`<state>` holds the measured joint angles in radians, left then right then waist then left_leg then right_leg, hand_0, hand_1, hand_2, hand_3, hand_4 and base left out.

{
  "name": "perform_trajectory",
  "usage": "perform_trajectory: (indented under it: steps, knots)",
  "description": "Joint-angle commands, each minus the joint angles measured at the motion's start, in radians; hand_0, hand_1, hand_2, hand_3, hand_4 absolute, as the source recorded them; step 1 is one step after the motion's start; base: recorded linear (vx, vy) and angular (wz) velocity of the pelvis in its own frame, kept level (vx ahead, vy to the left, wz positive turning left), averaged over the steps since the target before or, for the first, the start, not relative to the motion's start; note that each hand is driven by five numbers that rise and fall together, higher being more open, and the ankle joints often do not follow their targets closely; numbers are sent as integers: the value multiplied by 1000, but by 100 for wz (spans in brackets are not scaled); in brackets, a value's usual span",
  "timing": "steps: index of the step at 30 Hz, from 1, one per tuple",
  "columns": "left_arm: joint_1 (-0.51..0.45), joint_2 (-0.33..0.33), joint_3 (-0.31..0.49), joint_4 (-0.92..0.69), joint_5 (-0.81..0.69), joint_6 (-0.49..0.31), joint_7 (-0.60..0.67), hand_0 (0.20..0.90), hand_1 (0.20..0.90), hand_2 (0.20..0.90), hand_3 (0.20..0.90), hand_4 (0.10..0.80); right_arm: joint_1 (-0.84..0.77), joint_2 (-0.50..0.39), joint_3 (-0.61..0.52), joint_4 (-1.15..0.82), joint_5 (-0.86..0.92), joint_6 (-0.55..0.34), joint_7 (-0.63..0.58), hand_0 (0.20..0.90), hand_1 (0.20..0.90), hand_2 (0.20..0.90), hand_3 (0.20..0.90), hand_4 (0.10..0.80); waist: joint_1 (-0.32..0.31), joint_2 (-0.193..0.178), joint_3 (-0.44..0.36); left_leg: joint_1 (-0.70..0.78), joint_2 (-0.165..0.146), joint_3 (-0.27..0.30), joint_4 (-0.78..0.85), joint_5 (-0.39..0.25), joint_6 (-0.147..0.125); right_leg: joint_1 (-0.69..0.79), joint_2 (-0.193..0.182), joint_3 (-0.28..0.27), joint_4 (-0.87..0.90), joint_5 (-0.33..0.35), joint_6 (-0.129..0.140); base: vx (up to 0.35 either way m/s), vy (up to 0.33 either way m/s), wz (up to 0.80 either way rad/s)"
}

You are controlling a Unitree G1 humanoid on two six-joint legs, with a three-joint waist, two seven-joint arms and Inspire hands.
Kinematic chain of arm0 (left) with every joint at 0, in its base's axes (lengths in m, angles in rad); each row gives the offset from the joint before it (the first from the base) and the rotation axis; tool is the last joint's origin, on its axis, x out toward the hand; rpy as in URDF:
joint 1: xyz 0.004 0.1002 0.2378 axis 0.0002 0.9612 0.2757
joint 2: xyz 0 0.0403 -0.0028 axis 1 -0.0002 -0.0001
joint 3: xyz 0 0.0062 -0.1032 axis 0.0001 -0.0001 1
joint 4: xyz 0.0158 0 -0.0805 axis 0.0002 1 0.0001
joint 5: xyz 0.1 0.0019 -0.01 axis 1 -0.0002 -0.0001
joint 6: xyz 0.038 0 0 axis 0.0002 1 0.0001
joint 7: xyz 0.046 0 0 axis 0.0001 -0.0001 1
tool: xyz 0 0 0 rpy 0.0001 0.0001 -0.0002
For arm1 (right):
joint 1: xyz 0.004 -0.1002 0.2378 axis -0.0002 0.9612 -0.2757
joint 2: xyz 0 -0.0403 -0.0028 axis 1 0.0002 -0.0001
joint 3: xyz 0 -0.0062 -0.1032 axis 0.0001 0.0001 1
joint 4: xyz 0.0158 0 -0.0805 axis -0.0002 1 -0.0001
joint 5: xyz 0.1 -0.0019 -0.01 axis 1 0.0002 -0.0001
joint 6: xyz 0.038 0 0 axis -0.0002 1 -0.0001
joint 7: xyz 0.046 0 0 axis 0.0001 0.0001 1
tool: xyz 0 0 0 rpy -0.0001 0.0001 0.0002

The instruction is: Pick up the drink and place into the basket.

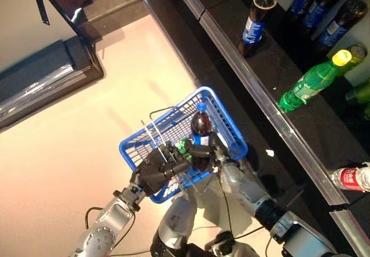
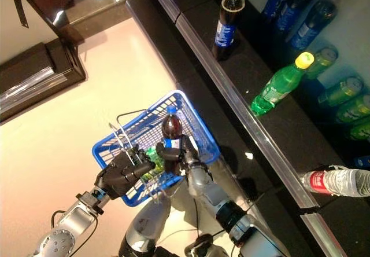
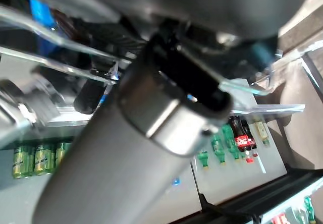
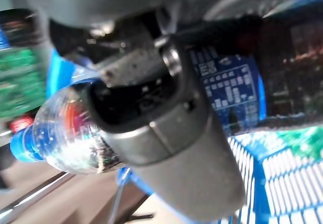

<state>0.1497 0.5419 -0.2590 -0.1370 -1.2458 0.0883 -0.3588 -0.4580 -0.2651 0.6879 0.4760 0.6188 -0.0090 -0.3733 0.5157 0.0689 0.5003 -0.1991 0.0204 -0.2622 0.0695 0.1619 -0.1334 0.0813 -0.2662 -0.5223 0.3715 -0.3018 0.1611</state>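
Over the blue basket (image 1: 222, 118), dark cola bottle (image 1: 200, 124) tilted well over, clamped in right hand (image 1: 215, 153) fingers, left hand (image 1: 157, 170) curled on wire handle; may topple if released high.

I can read no text: the print on the blue label of the cola bottle (image 4: 237, 90) I hold is illegible.
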Motion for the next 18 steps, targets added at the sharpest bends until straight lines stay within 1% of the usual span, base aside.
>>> perform_trajectory:
  steps: [1,6,11,13,14,16,18]
  knots:
    - [-113,-36,82,-350,-100,-134,-254,300,300,300,200,100,-62,115,42,-80,-31,-124,64,300,300,300,200,100,-21,-24,-103,-6,-31,1,51,-85,43,-33,47,-18,-126,179,-80,-33,-9,2]
    - [-131,-37,74,-353,-115,-129,-283,300,300,300,200,100,-46,149,53,-23,36,-140,102,300,300,300,200,100,-24,-28,-82,-15,-30,6,31,-81,51,-56,50,-12,-132,188,-77,-34,-18,0]
    - [-156,-43,60,-370,-118,-110,-310,300,300,300,200,100,-42,185,46,23,181,-122,169,300,300,300,200,100,-26,-30,-69,-18,-31,6,18,-79,56,-72,52,-7,-134,195,-75,-15,-8,0]
    - [-174,-44,43,-377,-105,-98,-319,300,300,300,200,100,-52,208,20,66,341,-117,199,300,300,300,200,100,-27,-29,-62,-18,-31,7,13,-76,59,-79,51,-6,-132,200,-74,0,0,0]
    - [-176,-43,41,-377,-105,-95,-320,300,300,300,200,100,-53,210,16,70,364,-112,203,300,300,300,200,100,-27,-29,-61,-18,-31,7,13,-76,60,-79,51,-6,-132,201,-74,0,0,0]
    - [-198,-36,34,-380,-112,-81,-313,300,300,300,200,100,-73,234,-20,128,499,-69,236,300,300,300,200,100,-26,-27,-57,-20,-33,8,11,-76,63,-87,48,-8,-126,202,-72,0,0,0]
    - [-204,-34,32,-380,-115,-76,-313,300,300,300,200,100,-79,240,-34,151,534,-56,245,300,300,300,200,100,-24,-27,-56,-19,-33,8,10,-76,65,-88,47,-9,-124,203,-72,0,0,0]
